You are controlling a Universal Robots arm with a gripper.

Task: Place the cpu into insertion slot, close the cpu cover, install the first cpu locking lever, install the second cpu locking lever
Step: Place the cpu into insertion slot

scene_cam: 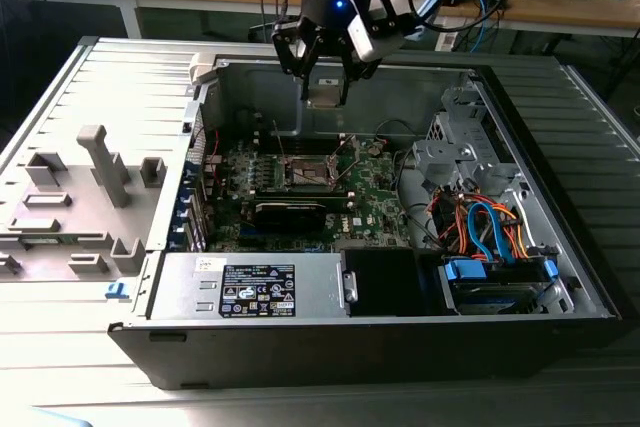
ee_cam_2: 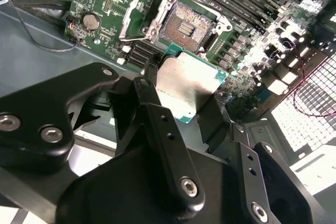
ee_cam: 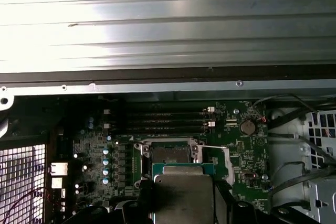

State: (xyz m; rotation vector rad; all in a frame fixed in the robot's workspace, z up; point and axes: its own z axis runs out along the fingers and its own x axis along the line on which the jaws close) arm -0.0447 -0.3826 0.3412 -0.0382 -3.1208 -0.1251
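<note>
My gripper (scene_cam: 327,85) hangs over the open computer case, above its motherboard, shut on the cpu (scene_cam: 328,89). Both wrist views show the cpu (ee_cam_2: 188,83) (ee_cam: 182,192) as a flat grey-topped square with a green rim, pinched between the black fingers (ee_cam_2: 150,80). The insertion slot (scene_cam: 310,172) lies below on the green motherboard (scene_cam: 375,192), its dark contact field (ee_cam_2: 188,23) (ee_cam: 170,154) bare. The cpu cover (ee_cam_2: 143,17) is swung open to one side of the socket. The cpu is apart from the socket, well above it.
A long black block (scene_cam: 290,212) lies just in front of the socket. The power supply (scene_cam: 250,287) fills the case's near side, and a drive cage with orange and blue cables (scene_cam: 490,237) is on the exterior view's right. A grey fixture plate (scene_cam: 80,197) lies outside on its left.
</note>
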